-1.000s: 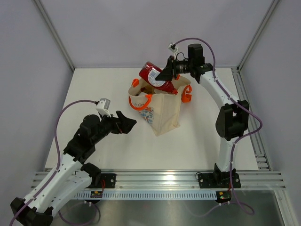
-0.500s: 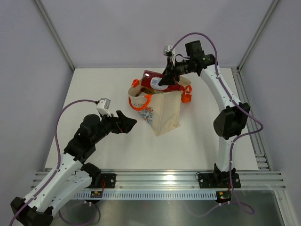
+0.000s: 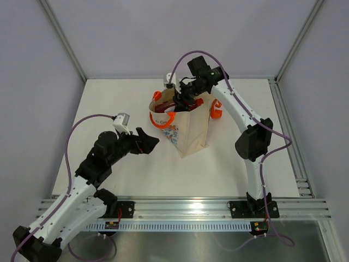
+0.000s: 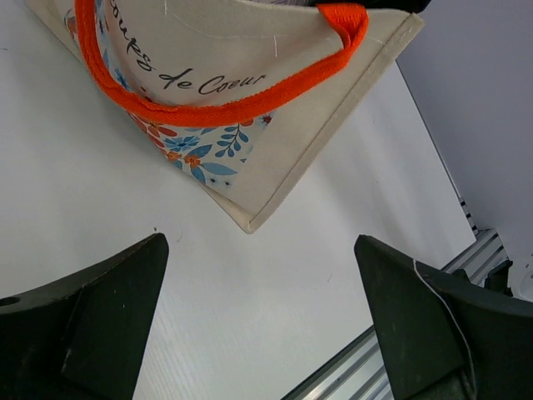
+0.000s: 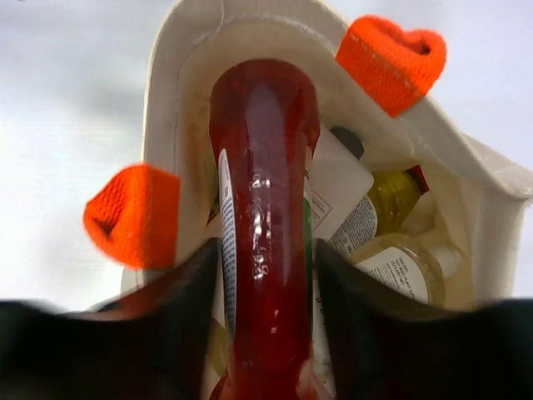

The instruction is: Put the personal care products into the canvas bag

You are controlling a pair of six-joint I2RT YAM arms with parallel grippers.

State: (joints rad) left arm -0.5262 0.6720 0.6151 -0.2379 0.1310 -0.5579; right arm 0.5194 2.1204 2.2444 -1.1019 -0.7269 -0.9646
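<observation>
The cream canvas bag with orange handles stands upright mid-table, its floral side facing my left arm. My right gripper hangs over the bag's mouth with the red bottle between its fingers, the bottle lying nearly level across the opening. Both fingers sit tight along the bottle's sides, and I cannot make out whether they still press it. A white bottle, a yellow one and a clear-beige one lie inside. My left gripper is open over bare table, left of the bag.
Orange handles stick out on either side of the bag's mouth. One more handle loop hangs on the bag's far right. An aluminium rail runs along the table's near edge.
My right gripper has swung left and down from above the bag's back to its mouth, lowering the red bottle into the bag. The left arm has not moved.
</observation>
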